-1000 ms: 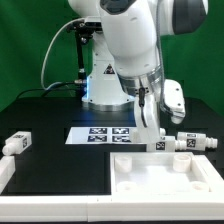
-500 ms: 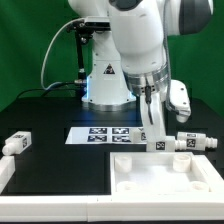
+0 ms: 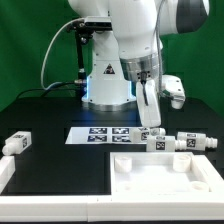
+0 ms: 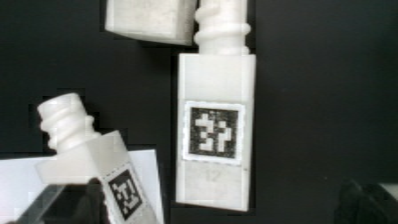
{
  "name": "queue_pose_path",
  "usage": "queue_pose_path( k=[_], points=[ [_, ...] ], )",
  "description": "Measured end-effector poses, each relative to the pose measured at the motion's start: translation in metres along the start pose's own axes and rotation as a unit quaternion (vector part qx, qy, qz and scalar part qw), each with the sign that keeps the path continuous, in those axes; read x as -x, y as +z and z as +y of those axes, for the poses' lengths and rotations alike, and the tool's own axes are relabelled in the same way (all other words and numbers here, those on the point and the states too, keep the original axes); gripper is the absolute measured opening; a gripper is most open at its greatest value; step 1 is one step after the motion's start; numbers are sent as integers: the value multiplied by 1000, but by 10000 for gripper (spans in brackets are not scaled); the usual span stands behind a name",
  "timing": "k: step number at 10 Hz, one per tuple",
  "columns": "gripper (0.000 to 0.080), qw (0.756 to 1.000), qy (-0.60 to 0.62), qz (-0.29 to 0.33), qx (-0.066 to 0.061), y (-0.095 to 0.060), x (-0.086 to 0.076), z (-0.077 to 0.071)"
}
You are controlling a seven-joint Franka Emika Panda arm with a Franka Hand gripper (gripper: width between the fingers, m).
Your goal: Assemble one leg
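Observation:
Several small white legs with black-and-white tags lie on the black table. In the exterior view one leg (image 3: 17, 143) lies at the left, and three more legs (image 3: 157, 141) (image 3: 198, 143) lie at the right, behind the large white tray-like part (image 3: 165, 176). My gripper (image 3: 150, 124) hangs just above the rear right-hand leg, apart from it. In the wrist view that leg (image 4: 217, 130) lies lengthwise between my spread fingertips (image 4: 368, 203), tag up. A second leg (image 4: 93, 158) with a threaded end lies beside it. My gripper (image 4: 214, 212) is open and empty.
The marker board (image 3: 98, 133) lies in the middle of the table in front of the robot base. Another white part (image 3: 5, 176) shows at the exterior view's lower left edge. A further white piece (image 4: 151, 20) touches the leg's far end in the wrist view.
The wrist has turned slightly, and the hand has stayed above the right-hand legs. The legs and the tray-like part have not moved.

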State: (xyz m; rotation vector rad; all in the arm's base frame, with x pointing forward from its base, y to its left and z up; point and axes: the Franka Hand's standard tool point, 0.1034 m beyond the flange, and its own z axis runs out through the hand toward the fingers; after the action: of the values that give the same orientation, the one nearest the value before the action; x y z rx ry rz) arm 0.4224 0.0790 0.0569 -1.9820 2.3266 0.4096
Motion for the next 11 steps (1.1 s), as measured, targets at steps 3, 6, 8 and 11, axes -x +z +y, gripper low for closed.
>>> queue_pose_path(
  k=[3,6,8,11],
  points=[
    [649,1000,0,0,1,1,0,0],
    [649,998,6,-5,-68,-4,-17,-11],
    [649,992,3,-2,-127,-7,-30,-14],
    [649,987,-15,-21,-156,-31,-21,-16]
  ],
)
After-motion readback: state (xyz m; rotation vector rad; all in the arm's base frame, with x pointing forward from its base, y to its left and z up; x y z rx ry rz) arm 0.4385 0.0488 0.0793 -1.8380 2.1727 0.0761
